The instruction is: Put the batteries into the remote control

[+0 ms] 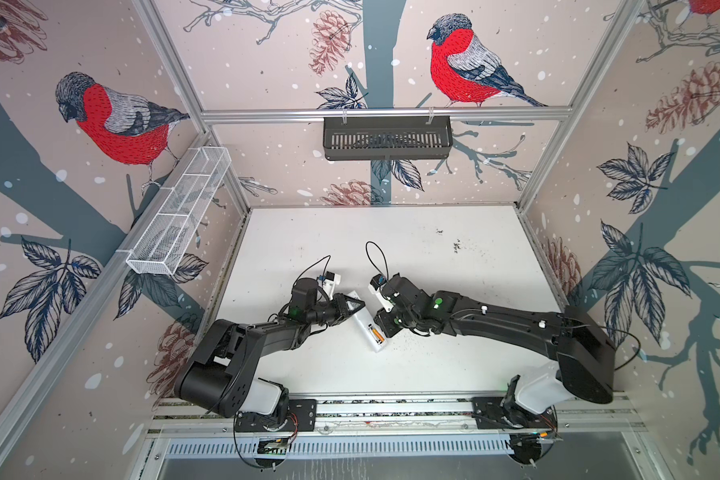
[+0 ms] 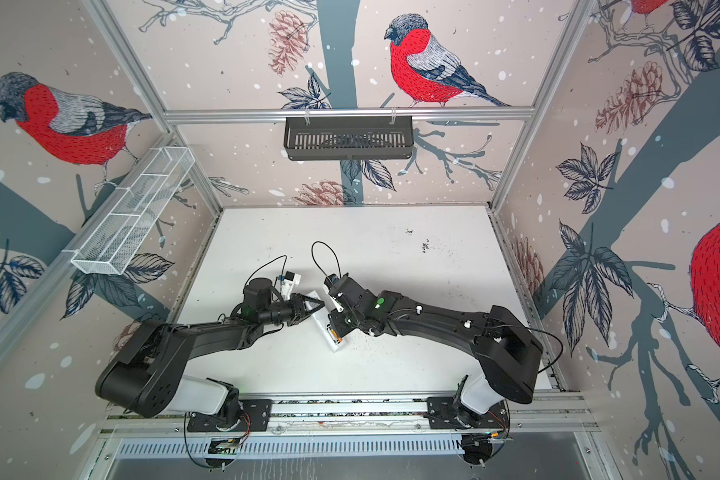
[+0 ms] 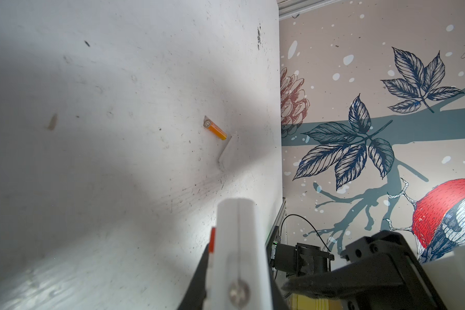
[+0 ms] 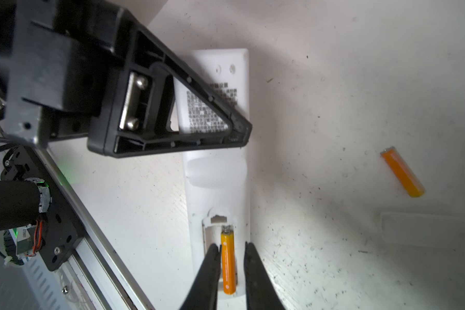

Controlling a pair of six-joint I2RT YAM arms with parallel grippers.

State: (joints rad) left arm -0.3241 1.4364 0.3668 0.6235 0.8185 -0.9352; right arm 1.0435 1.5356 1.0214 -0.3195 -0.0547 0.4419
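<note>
We are seeing the right fingers [image 4: 208, 271] standing slightly parted on either side of a battery [image 4: 228, 263], with a clear gap on one side, so they are not squeezing it. That battery is lying in the open compartment of the remote [image 4: 218, 177]. The left fingers [image 4: 172, 146] are clamping the remote at its printed label. A second battery [image 4: 401, 171] is lying loose on the tabletop [image 4: 333, 80], near the white cover [image 4: 424, 225].

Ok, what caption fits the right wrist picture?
Right gripper straddling one battery in the remote control, second battery loose on the table.
</note>
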